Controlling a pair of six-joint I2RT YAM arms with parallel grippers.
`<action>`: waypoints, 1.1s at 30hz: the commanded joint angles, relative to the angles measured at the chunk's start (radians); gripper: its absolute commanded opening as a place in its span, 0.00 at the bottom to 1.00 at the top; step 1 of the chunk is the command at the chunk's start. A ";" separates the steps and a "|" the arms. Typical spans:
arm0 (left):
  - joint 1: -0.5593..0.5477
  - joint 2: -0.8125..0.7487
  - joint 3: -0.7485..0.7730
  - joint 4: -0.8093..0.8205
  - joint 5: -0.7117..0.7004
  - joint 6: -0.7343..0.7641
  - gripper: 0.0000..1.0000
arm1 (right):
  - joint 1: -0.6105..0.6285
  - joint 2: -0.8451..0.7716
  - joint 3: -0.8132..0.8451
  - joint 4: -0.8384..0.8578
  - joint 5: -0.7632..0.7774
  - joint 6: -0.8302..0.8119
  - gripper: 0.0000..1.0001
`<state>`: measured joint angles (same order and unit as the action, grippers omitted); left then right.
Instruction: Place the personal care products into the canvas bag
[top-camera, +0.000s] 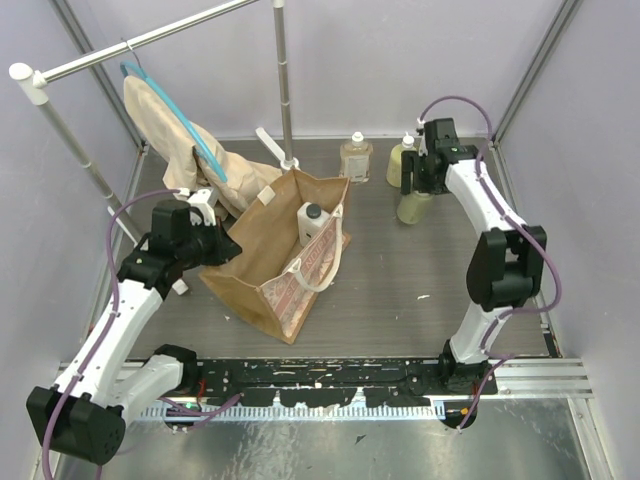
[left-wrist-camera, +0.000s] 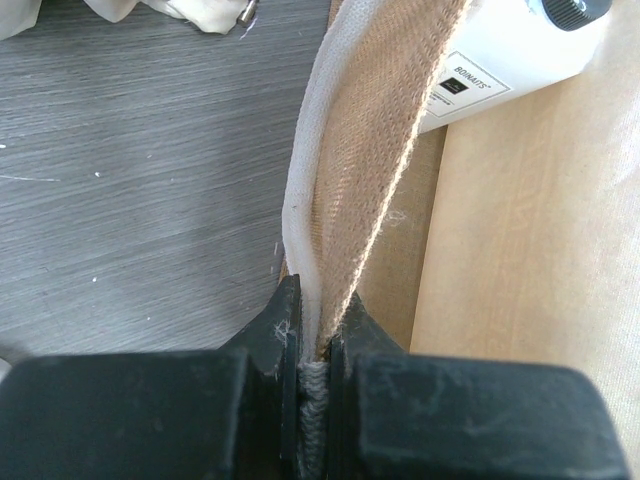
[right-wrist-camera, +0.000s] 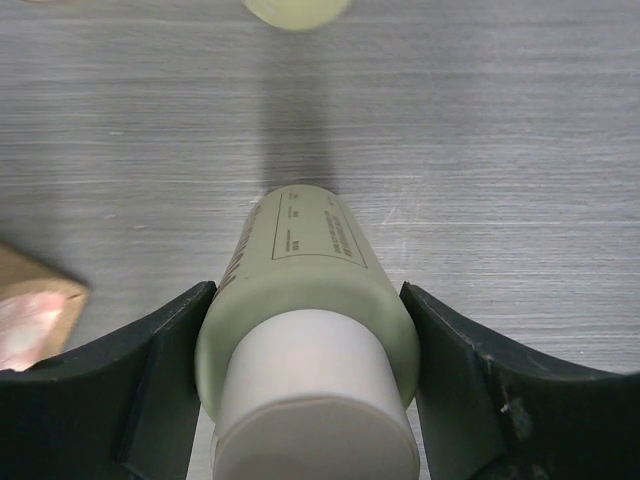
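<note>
The tan canvas bag (top-camera: 262, 262) stands open at centre left, with the tall white bottle with black cap (top-camera: 312, 222) inside it; that bottle also shows in the left wrist view (left-wrist-camera: 510, 55). My left gripper (top-camera: 230, 250) (left-wrist-camera: 318, 325) is shut on the bag's rim and cream strap (left-wrist-camera: 303, 215) and holds that side up. My right gripper (top-camera: 418, 188) (right-wrist-camera: 305, 300) is shut on an upright yellow-green bottle (top-camera: 413, 207) (right-wrist-camera: 310, 255) at the far right. The second yellow-green bottle (top-camera: 401, 160) (right-wrist-camera: 295, 8) and the squat amber bottle (top-camera: 355, 157) stand just behind.
A beige garment on a blue hanger (top-camera: 165, 120) hangs from the metal rack (top-camera: 283, 80) at the back left, close to the bag. A corner of the bag (right-wrist-camera: 30, 310) shows left of the right gripper. Walls close off the sides and back.
</note>
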<state>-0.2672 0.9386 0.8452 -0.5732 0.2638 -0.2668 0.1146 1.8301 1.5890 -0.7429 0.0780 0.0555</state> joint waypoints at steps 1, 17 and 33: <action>-0.001 0.023 -0.016 -0.020 0.018 -0.006 0.00 | 0.022 -0.281 0.046 0.110 -0.165 0.022 0.01; -0.002 0.060 -0.011 0.016 0.047 -0.022 0.00 | 0.362 -0.528 0.134 0.304 -0.486 0.053 0.01; -0.002 0.035 0.000 -0.007 0.054 -0.013 0.00 | 0.645 -0.285 0.138 0.274 -0.354 0.034 0.01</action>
<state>-0.2665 0.9730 0.8452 -0.5446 0.2836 -0.2886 0.7227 1.5562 1.6684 -0.6102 -0.2741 0.0895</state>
